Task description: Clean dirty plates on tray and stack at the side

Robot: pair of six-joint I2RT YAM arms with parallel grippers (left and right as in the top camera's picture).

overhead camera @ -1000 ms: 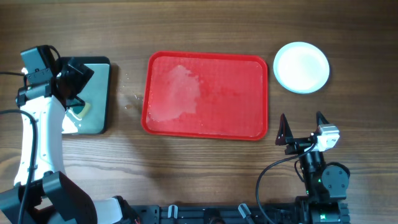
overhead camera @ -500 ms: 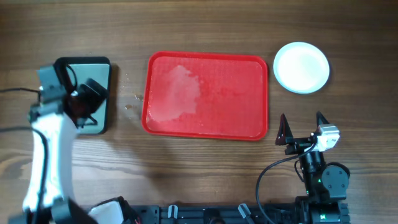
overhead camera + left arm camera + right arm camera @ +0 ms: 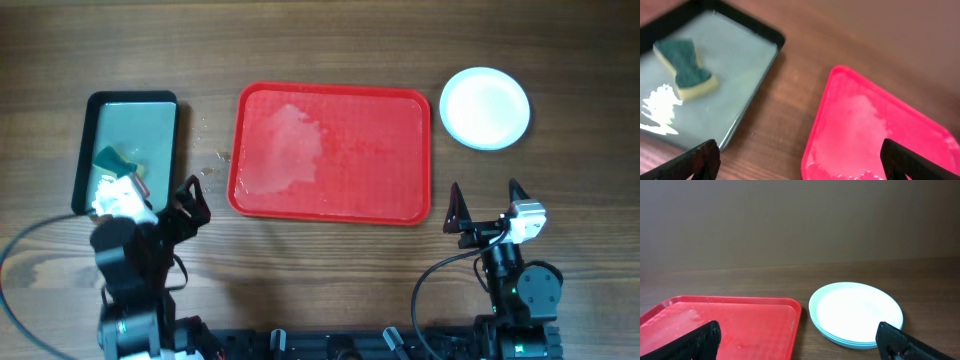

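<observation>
The plates (image 3: 485,107) stand in one stack on the table right of the red tray (image 3: 330,152), white one on top, aqua rims beneath; the stack also shows in the right wrist view (image 3: 856,312). The tray holds no plates, only a wet soapy film; it shows in the left wrist view (image 3: 875,135) and the right wrist view (image 3: 735,322). My left gripper (image 3: 165,213) is open and empty near the table's front left, between the dark tray and the red tray. My right gripper (image 3: 487,205) is open and empty, in front of the plates.
A dark narrow tray (image 3: 128,150) of greenish water stands at the left, with a yellow-green sponge (image 3: 120,165) in it; the sponge also shows in the left wrist view (image 3: 685,68). Water drops (image 3: 212,165) lie on the wood between the two trays.
My left arm has drawn back from over the dark tray toward the front edge, leaving the sponge in the water. The right arm has not moved.
</observation>
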